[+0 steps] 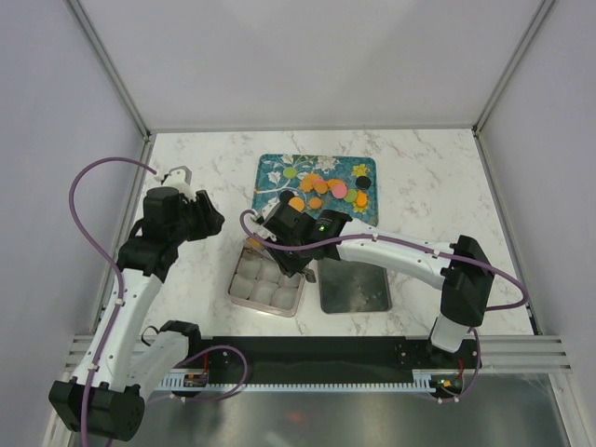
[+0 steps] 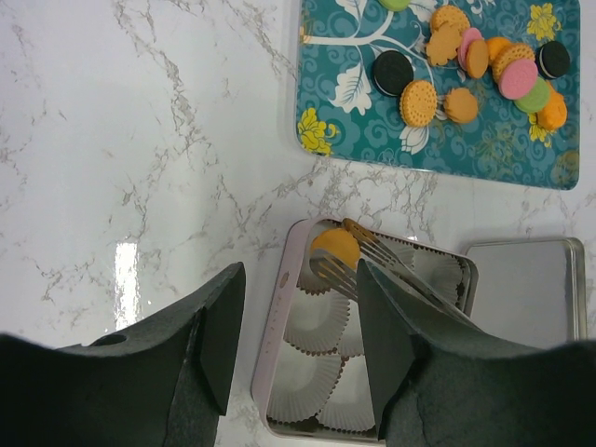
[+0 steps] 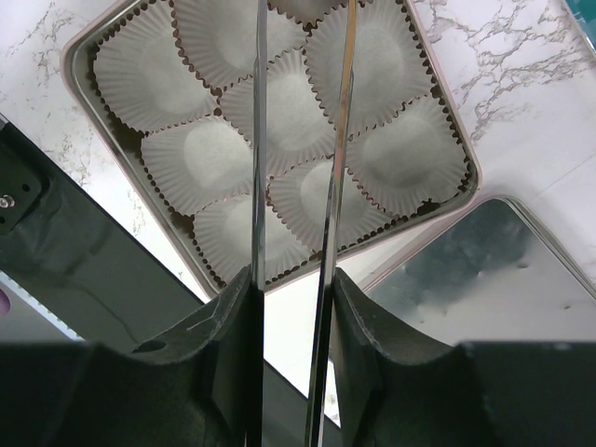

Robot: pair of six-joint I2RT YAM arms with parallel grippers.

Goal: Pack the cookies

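Right gripper clamped tight on a pair of metal tongs, fingers pressing both blades near their base; blades run out over a pink-sided square tin lined with white paper cups. In the left wrist view the tong tips pinch one orange cookie, sitting at the cup in the tin's 11 o'clock corner; cannot tell whether it touches the paper. Rest of the cookies lie in a loose cluster on the teal flowered tray, at 12 o'clock from the tin in the top view: mostly orange, plus pink, light green and two black ones, some overlapping. Tray and tin are near but apart, bare marble between them. Tin lid lies metal side up at 3 o'clock from the tin, just beside it. Left gripper hangs at about 10 o'clock from the tin, above the white marble table, jaws about half open, nothing between them, its camera looking down at the tin and tray. Right arm reaches across from the 4 o'clock side of the table, its wrist above the tin's far edge. In the right wrist view the cookie itself is out of frame, only blades, cups and part of the lid show.
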